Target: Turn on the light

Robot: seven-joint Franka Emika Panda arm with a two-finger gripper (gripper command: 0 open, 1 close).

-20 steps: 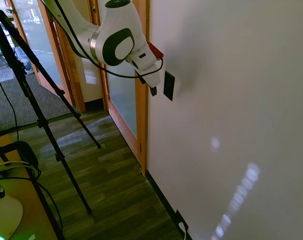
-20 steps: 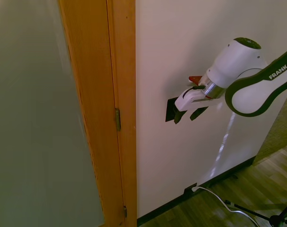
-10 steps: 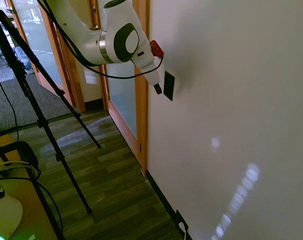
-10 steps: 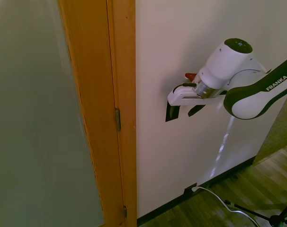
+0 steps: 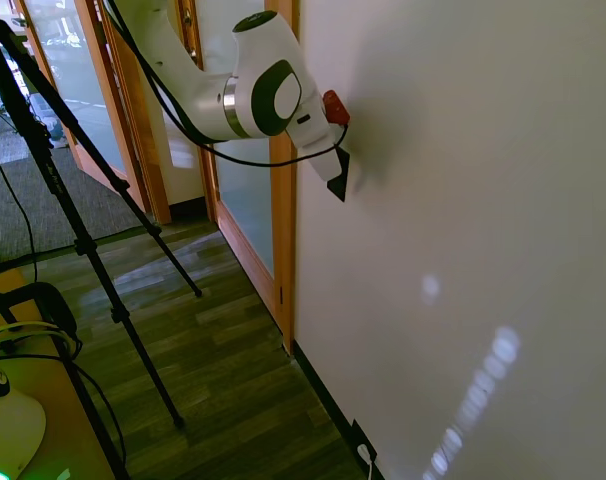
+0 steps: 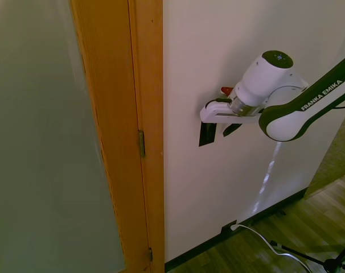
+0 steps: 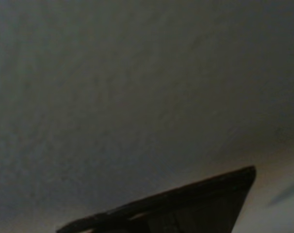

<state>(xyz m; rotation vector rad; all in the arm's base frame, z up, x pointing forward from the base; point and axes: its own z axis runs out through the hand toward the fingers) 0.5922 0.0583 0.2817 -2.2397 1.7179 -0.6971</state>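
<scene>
The gripper [image 6: 218, 127] is right up against the one black switch [image 6: 206, 134] on the wall [image 6: 218, 45]; whether its fingers are apart cannot be told. One smaller black plate [image 6: 228, 230] sits at the wall's foot.

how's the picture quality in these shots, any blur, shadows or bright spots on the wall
First exterior view: sharp, with sunlit specks low on the wall. Second exterior view: clear, with a pale light streak under the arm. Wrist view: dim and blurred, the switch plate only a dark wedge.
</scene>
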